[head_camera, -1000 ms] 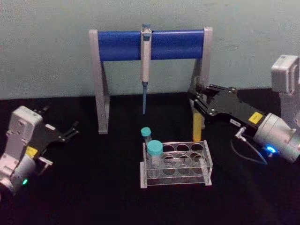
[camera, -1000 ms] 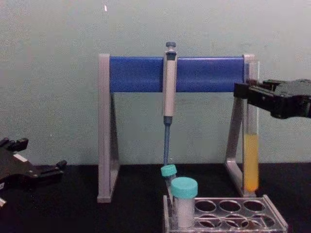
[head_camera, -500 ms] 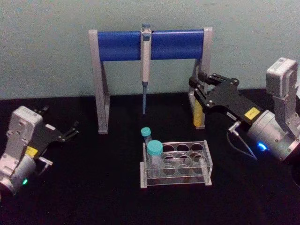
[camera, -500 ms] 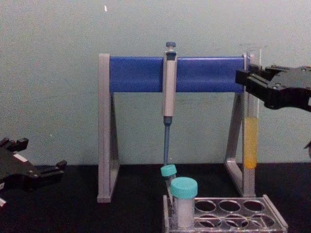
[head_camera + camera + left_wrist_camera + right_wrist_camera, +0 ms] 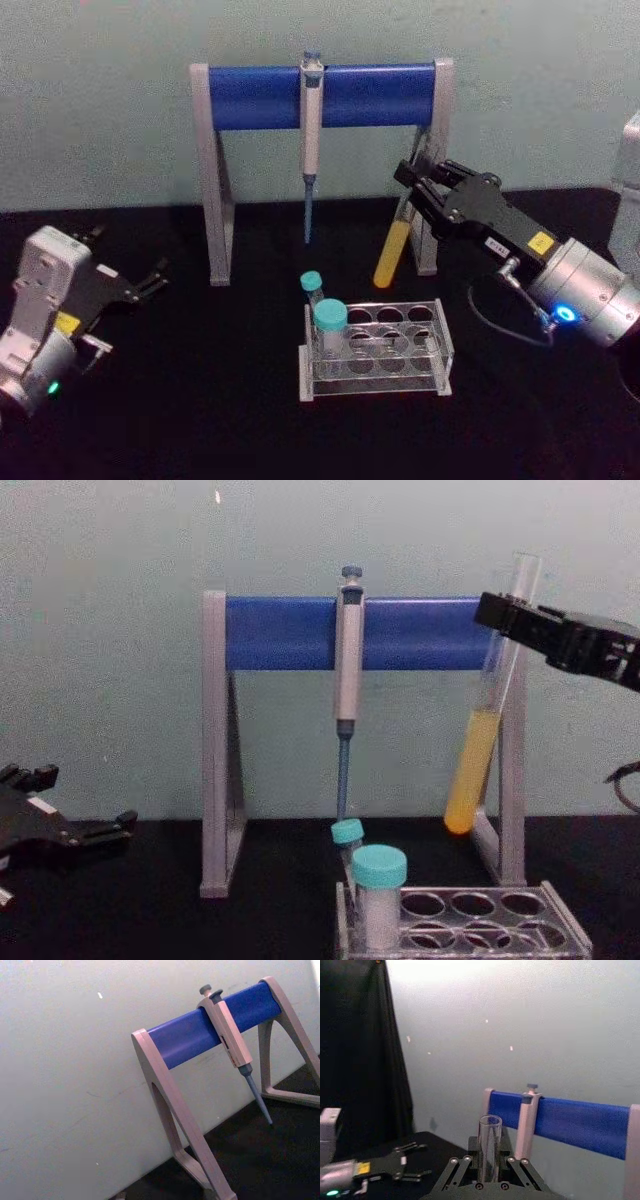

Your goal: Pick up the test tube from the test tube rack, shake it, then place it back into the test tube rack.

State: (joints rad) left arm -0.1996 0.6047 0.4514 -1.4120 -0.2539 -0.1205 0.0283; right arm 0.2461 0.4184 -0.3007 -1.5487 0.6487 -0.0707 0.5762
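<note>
The test tube (image 5: 392,252), a long clear glass tube with yellow liquid (image 5: 470,770) in its lower part, hangs tilted in the air behind and above the rack. My right gripper (image 5: 418,190) is shut on its upper part, and the tube's open mouth (image 5: 490,1121) rises between the fingers in the right wrist view. The tube's round bottom swings toward the left. The test tube rack (image 5: 376,349) is a low clear plastic rack with round holes on the black table, also seen in the chest view (image 5: 470,932). My left gripper (image 5: 150,277) rests open at the far left, low over the table.
A grey-and-blue pipette stand (image 5: 320,95) with a hanging pipette (image 5: 310,140) stands behind the rack. A wide tube with a teal cap (image 5: 331,325) and a thin teal-capped tube (image 5: 312,287) sit in the rack's left holes. Free room lies on the black table around the rack.
The right gripper has tipped the test tube from upright to slanted, its bottom swinging left, after lifting it higher above the rack. The left arm has not moved.
</note>
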